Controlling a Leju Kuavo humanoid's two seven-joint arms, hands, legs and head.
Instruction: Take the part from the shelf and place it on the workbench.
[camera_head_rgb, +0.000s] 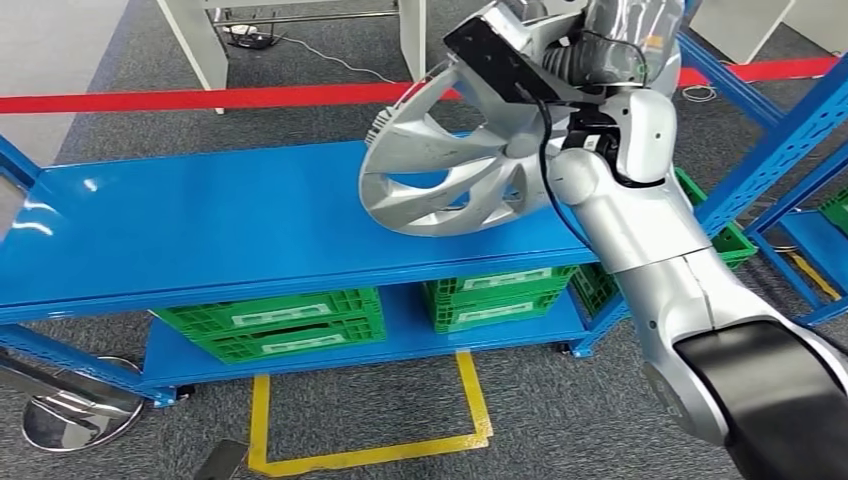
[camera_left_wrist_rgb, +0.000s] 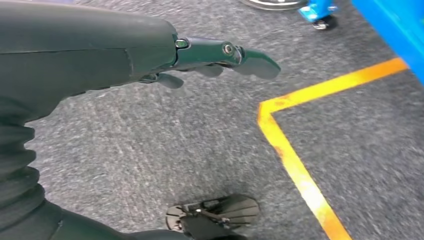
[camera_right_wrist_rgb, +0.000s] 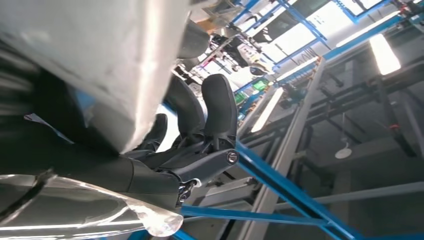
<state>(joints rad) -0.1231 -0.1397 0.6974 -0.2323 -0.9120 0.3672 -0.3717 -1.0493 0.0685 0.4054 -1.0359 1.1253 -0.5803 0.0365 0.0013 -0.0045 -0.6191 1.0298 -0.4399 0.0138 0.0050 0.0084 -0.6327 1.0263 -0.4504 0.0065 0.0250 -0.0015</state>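
Note:
The part is a silver wheel cover (camera_head_rgb: 450, 165), tilted up on edge above the right end of the blue shelf top (camera_head_rgb: 200, 220). My right hand (camera_head_rgb: 520, 70) grips its upper rim, with the silver arm reaching up from the lower right. In the right wrist view the dark fingers (camera_right_wrist_rgb: 210, 112) curl around the pale rim of the cover (camera_right_wrist_rgb: 115, 55). Down by the floor my left hand (camera_left_wrist_rgb: 220, 57) hangs with its fingers stretched out and nothing in them.
Green crates (camera_head_rgb: 275, 320) sit on the lower shelf. Blue rack posts (camera_head_rgb: 780, 130) stand to the right. A yellow taped square (camera_head_rgb: 370, 450) marks the grey carpet in front of the shelf, and a red line (camera_head_rgb: 200, 98) runs behind it.

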